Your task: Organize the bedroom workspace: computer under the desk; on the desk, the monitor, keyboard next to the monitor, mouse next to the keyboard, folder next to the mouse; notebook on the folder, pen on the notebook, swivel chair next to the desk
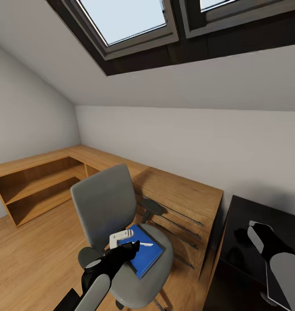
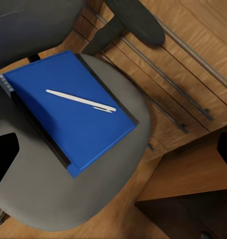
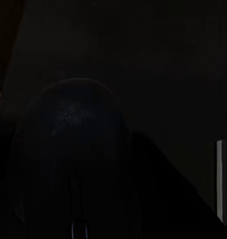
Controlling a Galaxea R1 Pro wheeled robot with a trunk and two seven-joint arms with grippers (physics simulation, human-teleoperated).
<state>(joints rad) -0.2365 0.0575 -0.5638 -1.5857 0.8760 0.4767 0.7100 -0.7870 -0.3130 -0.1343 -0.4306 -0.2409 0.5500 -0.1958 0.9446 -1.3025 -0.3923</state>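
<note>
The left gripper (image 1: 131, 247) hovered just above the swivel chair (image 1: 106, 203), likely so the 1 blue folder (image 2: 68, 109) on its seat could be lifted over to the desk (image 1: 255, 242). Whether its fingers were spread or closed could not be told. 1 white pen (image 2: 81, 101) lay diagonally on the folder, so it would probably need moving first or careful carrying. A dark edge showed beneath the folder's side; whether that was the notebook could not be told. The right gripper (image 1: 242, 235) sat low over the black desk, apparently parked out of the way, and its finger state was likewise unreadable in the dark wrist view. Behind the chair stood 1 wooden cabinet (image 1: 182, 194) with 4 long handles.
</note>
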